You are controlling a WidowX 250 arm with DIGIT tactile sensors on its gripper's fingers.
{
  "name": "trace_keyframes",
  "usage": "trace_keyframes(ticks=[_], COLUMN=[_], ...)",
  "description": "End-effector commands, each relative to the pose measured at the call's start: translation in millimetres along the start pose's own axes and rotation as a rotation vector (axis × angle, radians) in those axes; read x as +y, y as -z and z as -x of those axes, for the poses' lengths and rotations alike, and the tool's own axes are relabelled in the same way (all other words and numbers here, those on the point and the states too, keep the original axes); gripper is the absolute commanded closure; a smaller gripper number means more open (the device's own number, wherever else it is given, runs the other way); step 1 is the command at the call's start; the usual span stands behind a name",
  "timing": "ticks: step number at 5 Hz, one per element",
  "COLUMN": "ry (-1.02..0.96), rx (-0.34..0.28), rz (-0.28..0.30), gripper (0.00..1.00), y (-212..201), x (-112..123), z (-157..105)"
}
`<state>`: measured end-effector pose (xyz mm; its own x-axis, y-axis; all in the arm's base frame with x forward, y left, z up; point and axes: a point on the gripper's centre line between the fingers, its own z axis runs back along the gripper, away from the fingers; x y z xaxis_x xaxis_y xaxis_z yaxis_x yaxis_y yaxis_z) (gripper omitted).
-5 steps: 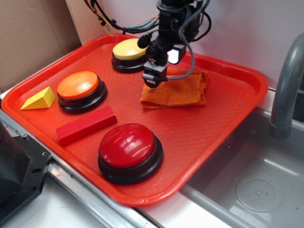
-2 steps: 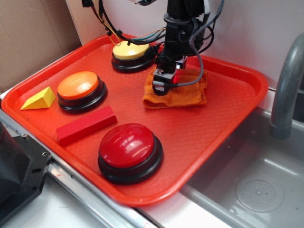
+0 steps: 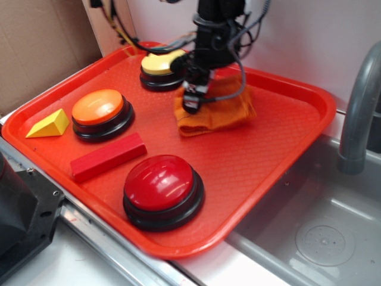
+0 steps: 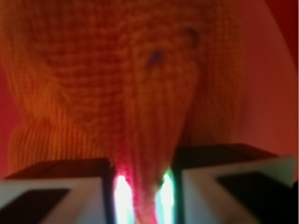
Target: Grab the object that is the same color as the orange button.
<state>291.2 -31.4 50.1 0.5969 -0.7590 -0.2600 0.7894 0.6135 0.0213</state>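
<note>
The object, an orange terry cloth rag (image 3: 217,113), lies bunched at the back middle of the red tray (image 3: 262,161). My gripper (image 3: 191,102) is shut on its left part, and the cloth pulls up into a fold. In the wrist view the rag (image 4: 121,79) fills the frame and a pinched ridge of it runs down between the two fingers of the gripper (image 4: 142,196). The orange button (image 3: 99,107) sits on its black base at the tray's left, apart from the gripper.
A yellow button (image 3: 159,64) stands just behind the gripper. A red button (image 3: 159,185) is at the tray's front, a red block (image 3: 108,157) lies left of it and a yellow wedge (image 3: 49,124) at the far left. A sink with a grey faucet (image 3: 357,113) lies right.
The gripper came down onto the rag's left part and shut on it. The rag has bunched and shifted slightly left, rising at the gripped fold.
</note>
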Motion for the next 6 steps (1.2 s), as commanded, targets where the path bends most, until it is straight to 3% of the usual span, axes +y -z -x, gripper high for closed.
trace_keyframes(ticks=[1, 2, 3, 4, 5, 6], ry=[-0.340, -0.556, -0.710, -0.732, -0.791, -0.759], rx=[-0.045, -0.005, 0.040, 0.016, 0.017, 0.010], rz=[-0.162, 0.018, 0.111, 0.122, 0.035, 0.056], gripper=[1.00, 1.00, 1.00, 1.00, 1.00, 1.00], y=[-79.5, -113.3, -149.4, -169.6, -176.5, -174.1], x=[-18.2, -31.7, -50.4, -63.8, -71.1, -67.3], z=[18.6, 37.7, 60.5, 76.1, 87.7, 88.7])
